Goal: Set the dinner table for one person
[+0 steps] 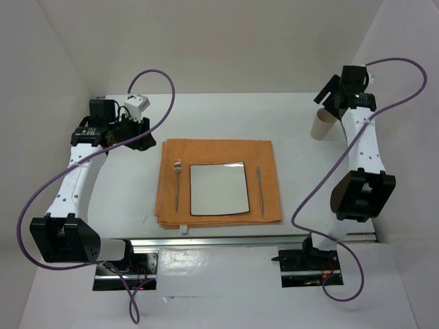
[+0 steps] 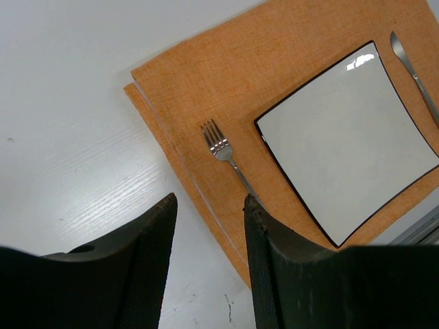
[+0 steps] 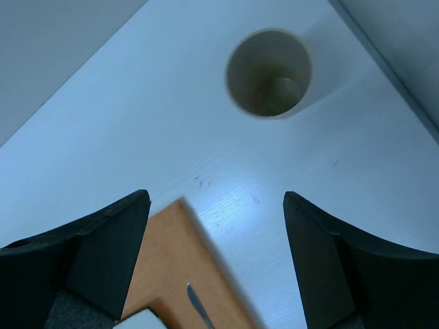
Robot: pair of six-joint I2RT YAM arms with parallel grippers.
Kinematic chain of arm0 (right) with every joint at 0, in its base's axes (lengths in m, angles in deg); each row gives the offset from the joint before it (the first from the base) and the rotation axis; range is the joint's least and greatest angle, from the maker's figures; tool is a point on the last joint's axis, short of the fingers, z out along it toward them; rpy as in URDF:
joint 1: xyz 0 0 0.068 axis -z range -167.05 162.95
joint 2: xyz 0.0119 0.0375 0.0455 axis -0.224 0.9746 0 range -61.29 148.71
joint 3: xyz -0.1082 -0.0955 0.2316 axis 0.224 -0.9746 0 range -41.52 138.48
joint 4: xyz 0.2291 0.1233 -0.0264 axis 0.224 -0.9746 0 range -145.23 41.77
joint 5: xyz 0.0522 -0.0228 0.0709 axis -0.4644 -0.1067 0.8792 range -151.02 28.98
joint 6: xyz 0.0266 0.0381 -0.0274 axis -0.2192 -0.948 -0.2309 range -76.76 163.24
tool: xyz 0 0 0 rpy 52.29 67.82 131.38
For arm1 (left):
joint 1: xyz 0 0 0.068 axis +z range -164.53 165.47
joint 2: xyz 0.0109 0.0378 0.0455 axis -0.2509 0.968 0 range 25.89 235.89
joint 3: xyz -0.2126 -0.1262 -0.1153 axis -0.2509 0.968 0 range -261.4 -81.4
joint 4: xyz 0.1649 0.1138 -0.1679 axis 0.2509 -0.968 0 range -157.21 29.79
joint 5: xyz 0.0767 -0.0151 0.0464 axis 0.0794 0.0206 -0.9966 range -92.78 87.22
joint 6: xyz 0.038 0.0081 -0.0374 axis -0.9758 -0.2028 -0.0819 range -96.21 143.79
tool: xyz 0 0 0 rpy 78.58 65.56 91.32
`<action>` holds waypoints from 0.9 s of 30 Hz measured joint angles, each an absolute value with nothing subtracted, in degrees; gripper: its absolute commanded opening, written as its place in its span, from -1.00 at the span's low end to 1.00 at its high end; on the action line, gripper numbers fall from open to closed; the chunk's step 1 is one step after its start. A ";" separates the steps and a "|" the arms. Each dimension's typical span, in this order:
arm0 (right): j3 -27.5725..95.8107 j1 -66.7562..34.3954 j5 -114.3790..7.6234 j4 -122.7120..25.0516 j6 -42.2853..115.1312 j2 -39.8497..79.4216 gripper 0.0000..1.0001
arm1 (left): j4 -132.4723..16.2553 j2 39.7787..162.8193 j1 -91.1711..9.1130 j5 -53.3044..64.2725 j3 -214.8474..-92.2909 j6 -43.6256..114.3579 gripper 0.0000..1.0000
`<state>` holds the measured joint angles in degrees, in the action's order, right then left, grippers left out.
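The dinner table point(image 1: 123, 199) carries an orange cloth point(image 1: 219, 154) with a white square black-rimmed plate point(image 1: 219, 188) in its middle. A fork point(image 1: 177, 186) lies left of the plate and a knife point(image 1: 260, 188) right of it. A beige cup point(image 1: 322, 125) stands upright off the cloth at the back right. My left gripper point(image 1: 145, 140) is open and empty, above the table by the cloth's far left corner; its view shows the fork point(image 2: 223, 152), plate point(image 2: 350, 137) and knife point(image 2: 415, 72). My right gripper point(image 1: 327, 94) is open and empty, above the cup point(image 3: 269, 72).
A silver rail point(image 1: 226, 241) runs along the table's near edge. White walls enclose the back and both sides. Purple cables loop beside both arms. A small white tag point(image 1: 184, 229) sticks out at the cloth's front edge.
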<state>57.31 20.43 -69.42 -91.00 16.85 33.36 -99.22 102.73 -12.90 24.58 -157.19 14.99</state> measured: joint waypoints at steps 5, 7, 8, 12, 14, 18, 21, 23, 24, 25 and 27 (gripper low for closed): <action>64.79 24.41 -71.26 -91.09 15.64 44.53 0.70 | -100.29 102.95 -12.90 24.14 -157.43 14.75 0.00; 69.05 24.59 -72.24 -91.24 15.58 50.27 0.70 | -100.86 103.43 -12.90 23.77 -157.43 14.68 0.00; 70.80 24.56 -72.92 -91.33 15.58 53.01 0.70 | -101.07 103.76 -12.90 23.55 -157.43 14.68 0.00; 72.28 24.80 -75.13 -91.63 15.62 58.58 0.68 | -101.90 104.94 -12.90 23.27 -157.45 14.66 -0.03; 72.28 25.02 -76.07 -91.72 15.69 59.28 0.65 | -102.21 105.24 -12.90 23.27 -157.45 14.66 -0.03; 72.04 25.77 -77.33 -90.34 17.06 58.86 0.60 | -102.23 106.16 -12.90 23.27 -157.47 14.66 -0.03; 71.41 25.98 -77.31 -89.12 18.68 58.21 0.60 | -102.28 107.85 -12.90 23.27 -157.69 14.66 -0.03; 71.45 26.07 -77.31 -88.51 19.84 57.86 0.60 | -102.23 109.31 -12.90 23.27 -158.09 14.66 -0.03; 71.74 26.07 -77.36 -88.51 20.30 57.77 0.60 | -102.32 110.23 -12.90 23.27 -158.35 14.64 -0.03; 71.98 26.07 -77.44 -88.48 20.54 57.75 0.60 | -102.28 110.88 -12.90 23.24 -158.54 14.64 -0.03; 72.22 26.07 -78.10 -88.31 20.98 57.46 0.60 | -102.36 111.91 -12.90 23.27 -158.70 14.64 -0.03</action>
<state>72.22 26.07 -78.10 -88.31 20.98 57.46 -102.36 111.91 -12.90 23.27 -158.70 14.64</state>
